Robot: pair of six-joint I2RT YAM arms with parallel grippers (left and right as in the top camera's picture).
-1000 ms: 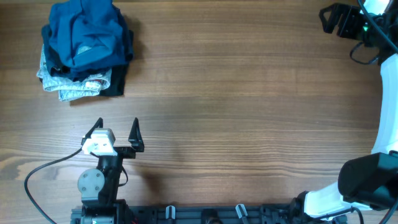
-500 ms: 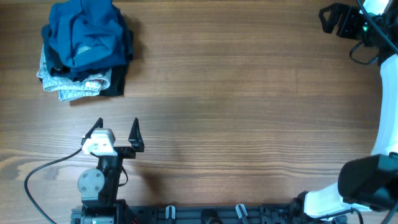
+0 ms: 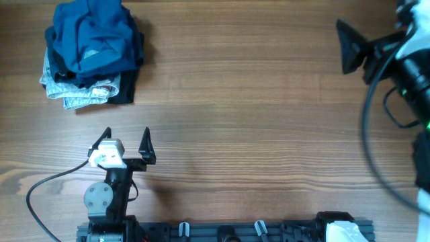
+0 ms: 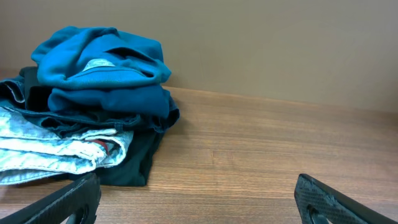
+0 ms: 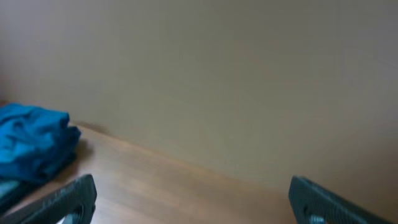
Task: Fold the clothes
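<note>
Right arm (image 3: pixel 403 74) swung up and inward, now looming larger. Clothes (image 3: pixel 94 37) sit bunched atop a pile (image 3: pixel 74 94) far left; left gripper (image 3: pixel 126 136) spread, nearer; right gripper (image 5: pixel 193 202) spread, well apart. Pinch only the teal top layer, then pull it onto bare table (image 3: pixel 255 121).

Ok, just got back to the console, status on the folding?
Left end effector open, empty. Right end effector open, empty. Teal garment bunched atop denim piece and black garment, far-left corner. Nothing in the way.
</note>
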